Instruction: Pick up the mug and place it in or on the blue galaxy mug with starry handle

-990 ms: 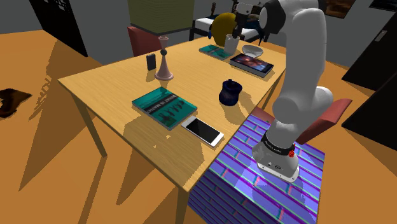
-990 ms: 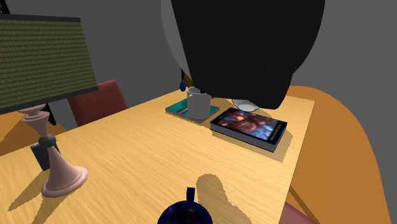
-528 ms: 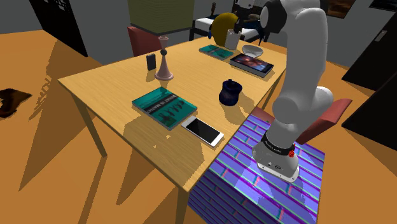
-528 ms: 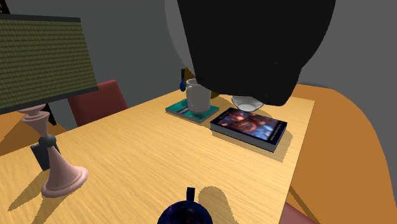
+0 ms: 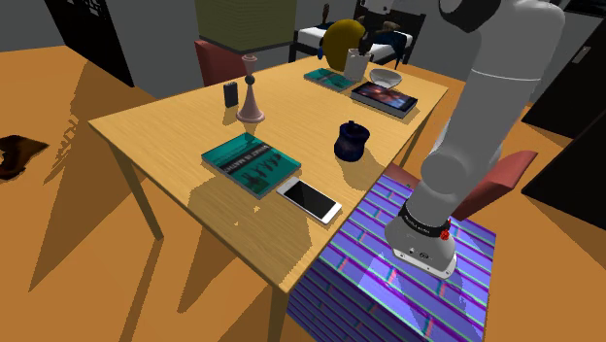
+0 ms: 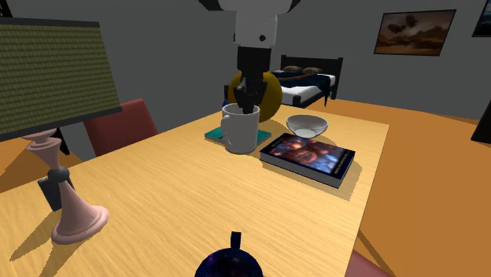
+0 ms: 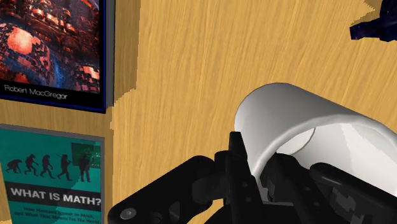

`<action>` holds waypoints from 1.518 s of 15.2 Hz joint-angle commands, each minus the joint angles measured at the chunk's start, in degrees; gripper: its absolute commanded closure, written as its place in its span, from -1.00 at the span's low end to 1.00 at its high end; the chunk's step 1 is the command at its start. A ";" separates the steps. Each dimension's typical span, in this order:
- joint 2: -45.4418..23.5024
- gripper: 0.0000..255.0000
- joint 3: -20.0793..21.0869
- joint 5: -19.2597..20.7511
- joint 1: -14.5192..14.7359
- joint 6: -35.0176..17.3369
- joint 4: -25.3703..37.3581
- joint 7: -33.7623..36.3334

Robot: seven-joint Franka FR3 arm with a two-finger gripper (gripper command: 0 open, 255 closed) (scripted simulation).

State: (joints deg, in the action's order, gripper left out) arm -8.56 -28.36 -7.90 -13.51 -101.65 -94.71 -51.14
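A plain white mug (image 6: 241, 131) hangs just above the far end of the table, held by its rim. My gripper (image 6: 248, 101) comes down on it from above and is shut on the rim. In the wrist view the black fingers (image 7: 238, 159) clasp the wall of the white mug (image 7: 299, 130). The dark blue galaxy mug (image 5: 351, 141) stands upright near the table's edge by the stand, also in the second exterior view's bottom as a blue mug (image 6: 229, 264). From the hand, the blue mug (image 7: 376, 25) lies some way beyond the white one.
A teal book (image 6: 217, 135), a dark book (image 6: 308, 156) and a white bowl (image 6: 307, 124) lie around the held mug. A lamp (image 5: 251, 97), another teal book (image 5: 249, 163) and a phone (image 5: 309, 199) sit on the wooden table (image 5: 165, 126). A red chair (image 5: 218, 60) stands behind.
The arm's upper part has swung toward the shoulder view's right and out of the second exterior view's foreground. The held mug has come off the teal book, slightly toward the blue mug.
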 commanded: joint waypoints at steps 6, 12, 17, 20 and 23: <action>17.61 1.00 3.33 8.02 4.12 -3.24 -18.40 9.10; 30.82 1.00 8.45 11.76 4.66 -2.78 -30.37 16.75; 40.96 1.00 13.26 12.41 4.74 -0.82 -38.48 22.50; 46.05 1.00 15.91 11.95 4.93 0.68 -42.13 25.37; 46.10 1.00 15.70 12.11 4.81 -1.60 -44.46 25.29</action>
State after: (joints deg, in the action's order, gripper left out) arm 37.34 -12.78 4.25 -8.72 -102.72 -138.47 -26.04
